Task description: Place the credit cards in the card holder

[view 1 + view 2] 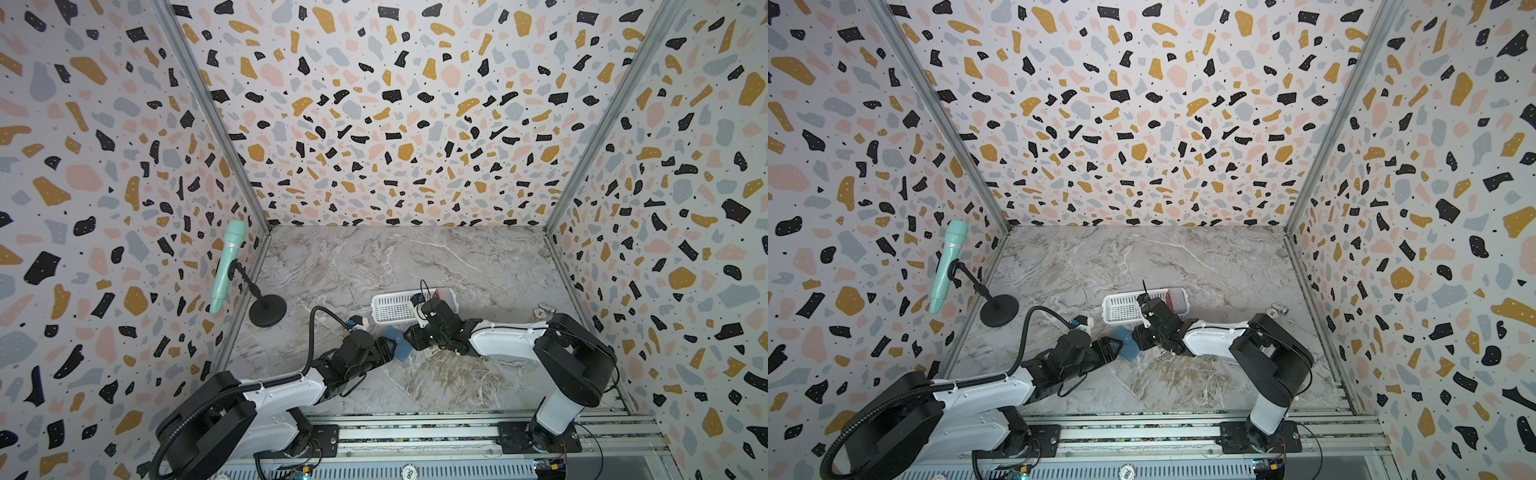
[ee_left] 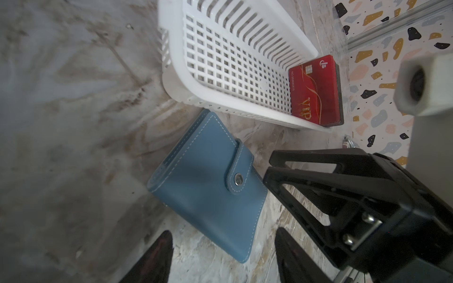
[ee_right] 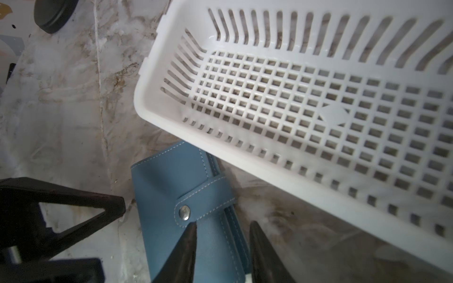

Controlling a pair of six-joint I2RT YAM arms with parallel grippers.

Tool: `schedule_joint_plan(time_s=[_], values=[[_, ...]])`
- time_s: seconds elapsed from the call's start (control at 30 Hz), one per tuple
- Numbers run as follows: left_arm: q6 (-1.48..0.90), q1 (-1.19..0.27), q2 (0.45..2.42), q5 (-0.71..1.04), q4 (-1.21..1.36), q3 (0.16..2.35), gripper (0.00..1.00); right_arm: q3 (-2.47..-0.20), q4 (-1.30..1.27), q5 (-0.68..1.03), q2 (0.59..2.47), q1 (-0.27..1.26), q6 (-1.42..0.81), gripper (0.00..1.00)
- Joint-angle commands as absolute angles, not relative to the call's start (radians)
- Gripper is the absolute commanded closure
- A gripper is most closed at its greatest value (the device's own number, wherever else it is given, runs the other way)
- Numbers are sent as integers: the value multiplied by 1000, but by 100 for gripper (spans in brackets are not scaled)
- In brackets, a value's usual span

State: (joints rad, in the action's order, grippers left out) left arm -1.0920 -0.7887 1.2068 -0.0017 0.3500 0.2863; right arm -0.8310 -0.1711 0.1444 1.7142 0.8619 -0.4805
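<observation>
1. 2 grippers meet at 1 closed blue-grey leather-like folding card holder (image 1: 398,345). It lies flat on the grey-veined marble tabletop (image 1: 353,266) with its snap tab fastened.
2. A white perforated plastic basket (image 1: 388,309) sits at the card holder's 12 o'clock in both top views, just beside it. Whether they touch, I cannot tell.
3. The thin red plastic "VIP" credit cards (image 2: 315,90) are stacked at the basket's 3 o'clock end. The count is not readable.
4. Left gripper (image 2: 223,230): at the holder's 8 o'clock, jaws wide apart, 1 holder corner between the fingers, nothing gripped.
5. Right gripper (image 3: 223,223): at the holder's 3 o'clock, jaws part-way apart, astride the opening edge near the snap. 1 finger is over the cover and the other beside the edge, with no clamp visible.
6. A mint-green microphone (image 1: 226,266) on a black stand is at the table's 9 o'clock edge.
</observation>
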Motion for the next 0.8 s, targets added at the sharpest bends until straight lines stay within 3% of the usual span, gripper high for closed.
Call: schedule_joint_plan(time_s=[0.0,0.4,0.77], values=[[-1089,-794,1223,27,418,272,32,-861,-165,170,1726,861,-469,63],[-1099,-811,1320,53,489,295,34,-692,-242,221,1624,873,-546,66],[-1109,-901,1435,72,541,356,36,-528,-215,139,1438,926,-635,69]])
